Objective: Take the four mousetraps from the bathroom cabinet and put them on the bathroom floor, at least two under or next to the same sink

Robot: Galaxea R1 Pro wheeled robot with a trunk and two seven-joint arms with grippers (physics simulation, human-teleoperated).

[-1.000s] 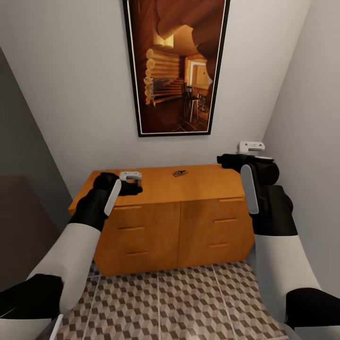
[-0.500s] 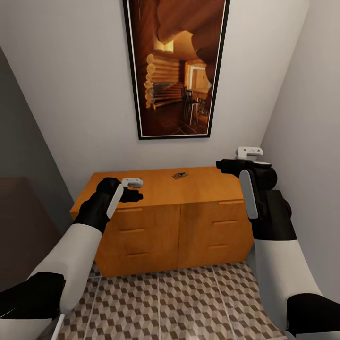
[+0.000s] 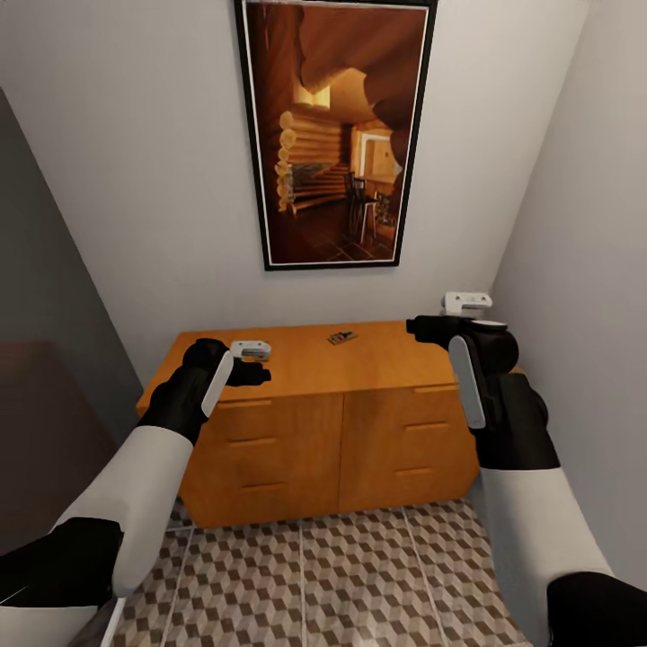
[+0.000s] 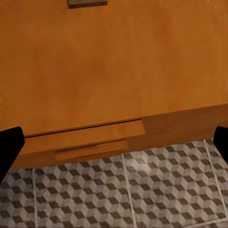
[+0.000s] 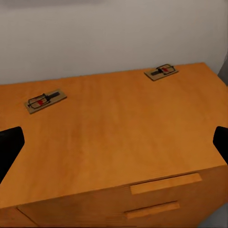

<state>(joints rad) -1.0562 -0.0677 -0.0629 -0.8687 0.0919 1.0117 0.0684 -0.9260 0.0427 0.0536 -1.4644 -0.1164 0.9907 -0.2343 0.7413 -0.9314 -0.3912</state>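
Note:
The orange-brown cabinet (image 3: 296, 431) stands against the wall ahead, on the cube-pattern bathroom floor (image 3: 359, 575). One mousetrap (image 3: 341, 338) lies on its top near the back. In the right wrist view two mousetraps (image 5: 45, 101) (image 5: 162, 71) lie flat on the cabinet top (image 5: 114, 137). My left gripper (image 3: 259, 372) hovers over the top's front left part, and my right gripper (image 3: 417, 327) hovers over its right end. Both are open and hold nothing: the left gripper (image 4: 114, 145) and the right gripper (image 5: 114, 145) each show dark fingertips (image 4: 9, 147) (image 5: 9, 149) far apart. A mousetrap's edge (image 4: 87, 3) peeks in the left wrist view. The sink is out of view.
A tall framed picture of a log cabin (image 3: 334, 135) hangs above the cabinet. A pale wall (image 3: 584, 270) closes in on the right, close to my right arm. A dark wall (image 3: 36, 359) runs along the left. Drawer handles (image 3: 247, 401) line the cabinet front.
The whole view has shifted slightly. My right gripper has drifted a little left and lower over the cabinet's right end. My left gripper has barely moved. Both stay open.

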